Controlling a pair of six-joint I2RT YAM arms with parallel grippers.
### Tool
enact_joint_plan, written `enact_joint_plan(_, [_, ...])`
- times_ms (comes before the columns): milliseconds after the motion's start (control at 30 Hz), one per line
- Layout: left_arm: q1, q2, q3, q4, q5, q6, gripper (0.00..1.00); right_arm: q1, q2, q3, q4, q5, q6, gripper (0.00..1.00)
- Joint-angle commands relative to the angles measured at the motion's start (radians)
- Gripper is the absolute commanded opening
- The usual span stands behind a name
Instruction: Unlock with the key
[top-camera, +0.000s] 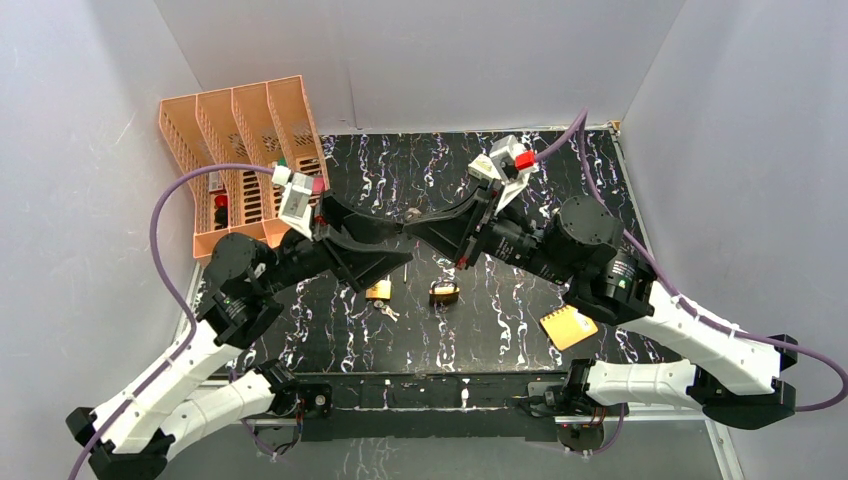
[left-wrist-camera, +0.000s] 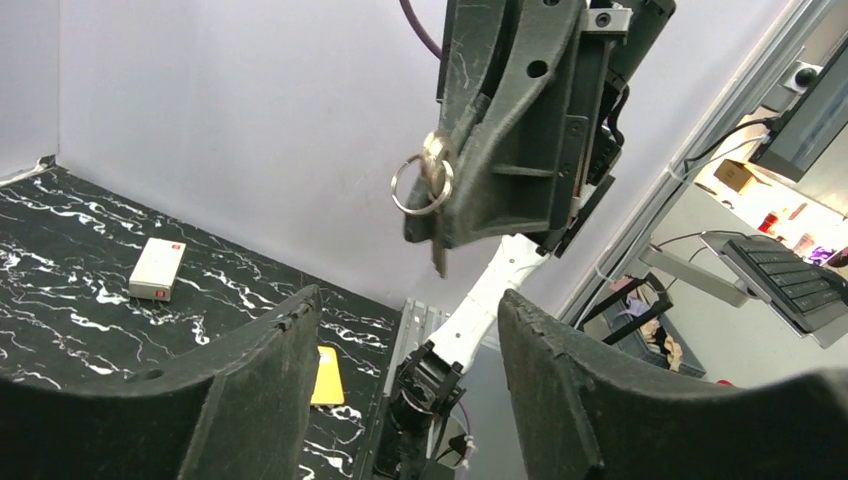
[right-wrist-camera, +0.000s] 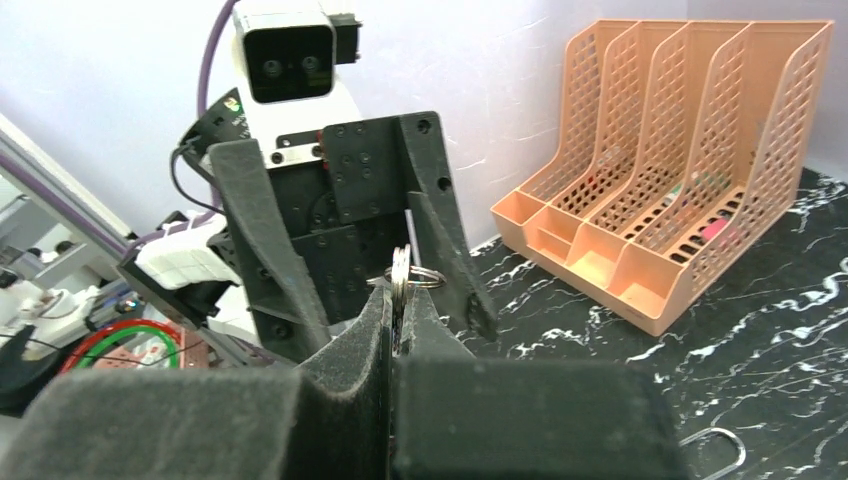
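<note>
The key (right-wrist-camera: 401, 282) is up in the air, not on the counter (top-camera: 560, 180). It sits at the middle of the top view, a little above centre, where the two arms meet nose to nose. The right pincer (right-wrist-camera: 392, 312) is closed tight on it, and in the right wrist view the flat metal stands upright in the slit between the pads, with its ring (right-wrist-camera: 424, 272) poking out to the right. In the left wrist view the same key hangs at upper centre and its blade points down below the ring. The left pincer (left-wrist-camera: 405, 310) faces it with the jaws standing wide and holds nothing, and the key is above and beyond its fingertips, not between them. Two brass padlocks (top-camera: 378, 290) (top-camera: 445, 293) lie on the counter below centre of the top view, near each other, and no pincer touches either of them. Just below the left one there is a small silvery thing (top-camera: 386, 311), maybe a second key, but it is too small to be sure. I judge the task to be at an early stage. The key is lifted and gripped, but it is in no keyhole. What is left, I think, is to bring key and padlock together, to push the blade in, to turn it, and to free the shackle.
</note>
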Motion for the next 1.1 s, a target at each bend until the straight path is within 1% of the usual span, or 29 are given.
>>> enact_joint_plan(0, [0.004, 0.022, 0.019, 0.116, 0.027, -0.005, 0.57, 0.001, -0.014, -0.008, 0.132, -0.029, 0.078, 0.0])
enact_joint_plan(167, [0.004, 0.038, 0.022, 0.155, 0.023, -0.005, 0.37, 0.001, -0.015, -0.015, 0.134, -0.014, 0.1, 0.0])
enact_joint_plan(233, [0.004, 0.044, 0.026, 0.166, 0.038, -0.008, 0.32, 0.001, -0.013, -0.016, 0.134, -0.008, 0.102, 0.0])
enact_joint_plan(267, [0.004, 0.046, 0.031, 0.169, 0.041, -0.013, 0.31, 0.001, -0.013, -0.016, 0.133, -0.003, 0.103, 0.0])
enact_joint_plan(300, [0.003, 0.046, 0.037, 0.172, 0.049, -0.017, 0.35, 0.001, -0.012, -0.016, 0.128, 0.008, 0.101, 0.0])
enact_joint_plan(367, [0.004, 0.048, 0.044, 0.174, 0.058, -0.017, 0.34, 0.001, -0.009, -0.016, 0.127, 0.012, 0.101, 0.0])
enact_joint_plan(400, [0.004, 0.059, 0.048, 0.175, 0.064, -0.02, 0.17, 0.001, 0.0, -0.013, 0.129, 0.01, 0.098, 0.0])
enact_joint_plan(433, [0.004, 0.06, 0.05, 0.176, 0.064, -0.02, 0.08, 0.001, 0.002, -0.011, 0.126, 0.008, 0.094, 0.0])
enact_joint_plan(467, [0.004, 0.061, 0.05, 0.178, 0.062, -0.02, 0.03, 0.001, 0.004, -0.01, 0.122, 0.01, 0.093, 0.0])
enact_joint_plan(500, [0.004, 0.059, 0.05, 0.178, 0.054, -0.02, 0.0, 0.0, 0.01, -0.004, 0.112, 0.01, 0.092, 0.0])
enact_joint_plan(667, [0.003, 0.06, 0.054, 0.181, 0.044, -0.025, 0.04, 0.001, 0.014, 0.0, 0.08, 0.017, 0.088, 0.0])
enact_joint_plan(767, [0.004, 0.06, 0.052, 0.184, 0.044, -0.032, 0.17, 0.001, 0.016, 0.003, 0.073, 0.019, 0.089, 0.0])
enact_joint_plan(833, [0.003, 0.06, 0.05, 0.185, 0.044, -0.034, 0.19, 0.001, 0.016, 0.002, 0.073, 0.019, 0.089, 0.0])
enact_joint_plan(867, [0.004, 0.059, 0.049, 0.186, 0.045, -0.034, 0.18, 0.001, 0.016, 0.003, 0.072, 0.019, 0.089, 0.0])
enact_joint_plan(900, [0.003, 0.059, 0.048, 0.187, 0.046, -0.034, 0.13, 0.001, 0.016, 0.003, 0.072, 0.018, 0.089, 0.0])
enact_joint_plan(933, [0.004, 0.058, 0.047, 0.188, 0.046, -0.032, 0.05, 0.001, 0.016, 0.003, 0.071, 0.018, 0.088, 0.0])
enact_joint_plan(967, [0.004, 0.057, 0.045, 0.188, 0.047, -0.029, 0.0, 0.001, 0.016, 0.004, 0.071, 0.018, 0.088, 0.0])
enact_joint_plan(1067, [0.003, 0.048, 0.036, 0.183, 0.039, -0.017, 0.0, 0.001, 0.015, 0.004, 0.071, 0.017, 0.089, 0.0])
